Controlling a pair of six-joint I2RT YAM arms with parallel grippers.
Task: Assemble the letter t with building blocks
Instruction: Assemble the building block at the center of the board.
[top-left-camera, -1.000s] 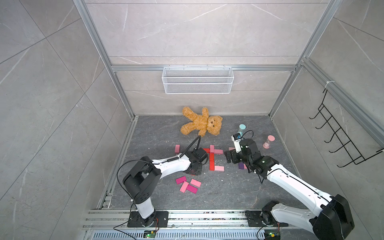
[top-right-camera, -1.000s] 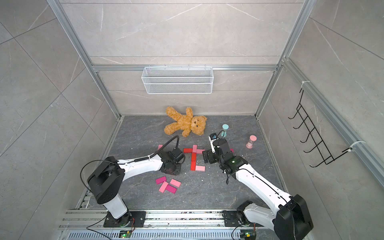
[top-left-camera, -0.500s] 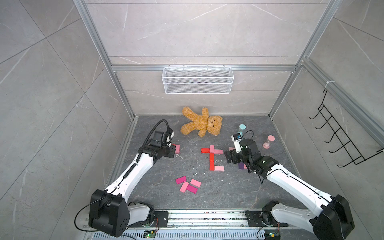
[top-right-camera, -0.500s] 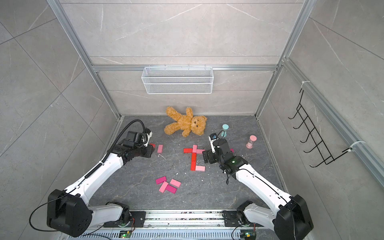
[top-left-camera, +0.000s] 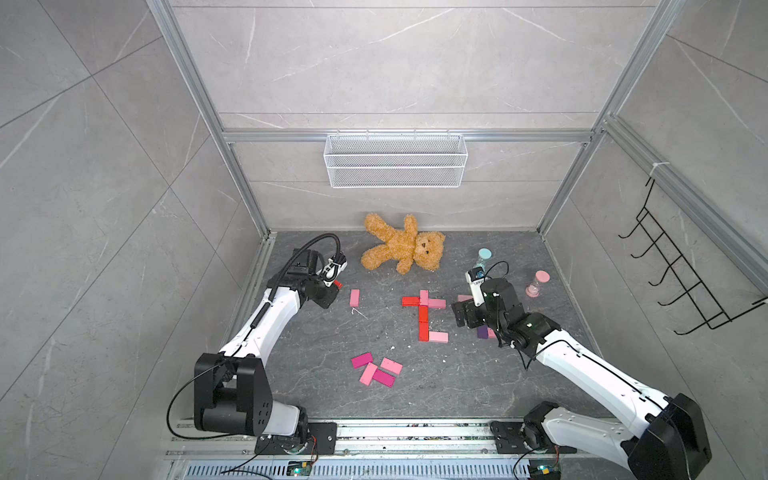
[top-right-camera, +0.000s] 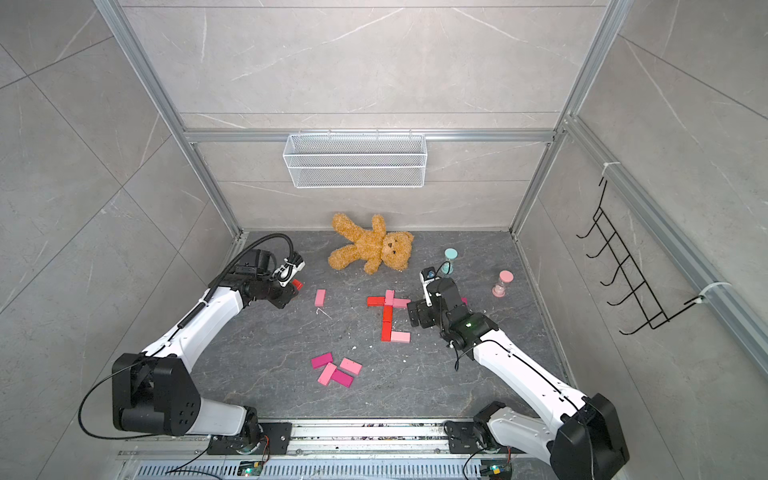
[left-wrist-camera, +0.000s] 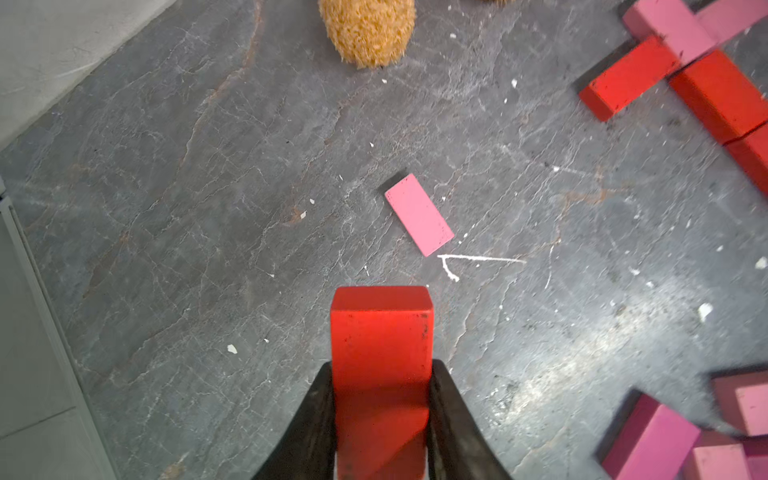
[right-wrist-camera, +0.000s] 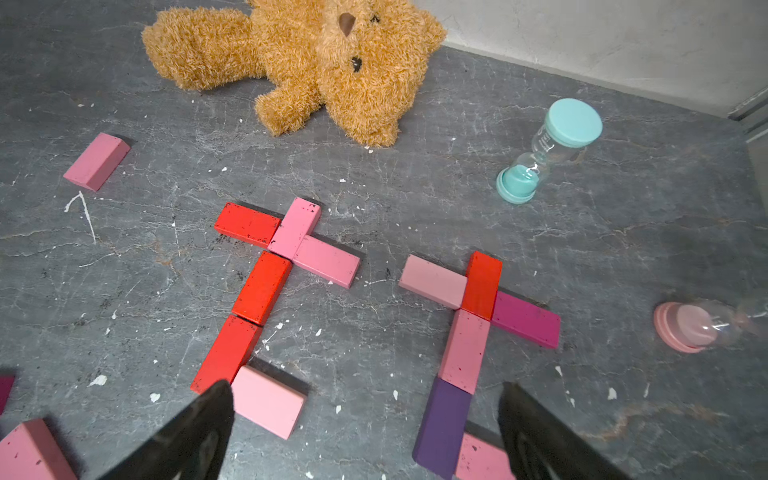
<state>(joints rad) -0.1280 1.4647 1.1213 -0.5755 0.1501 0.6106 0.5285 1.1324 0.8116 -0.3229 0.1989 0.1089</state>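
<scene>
The left arm is extended towards the far-left wall, its left gripper (left-wrist-camera: 380, 374) clamped on a flat red rectangular block (left-wrist-camera: 380, 328). The right arm leans forward, with the right gripper (right-wrist-camera: 365, 388) spread wide and empty over the laid-out red and pink flat blocks (right-wrist-camera: 266, 291) mid-floor.

- Left arm (top-left-camera: 270, 320): a second ago folded low, forearm lying across the floor toward the centre. Now stretched diagonally toward the left back corner.
- Left gripper (top-left-camera: 333, 287): was at the left edge of the red-and-pink t figure (top-left-camera: 423, 316). Now well apart from it, beyond the lone light pink block (top-left-camera: 354, 297).
- Red block (left-wrist-camera: 380, 332): travels with the gripper, clamped between the jaws. It shows at the tip in both top views.
- Black shoulder link (top-left-camera: 232, 390): sits higher in the top views than half a second ago.
</scene>
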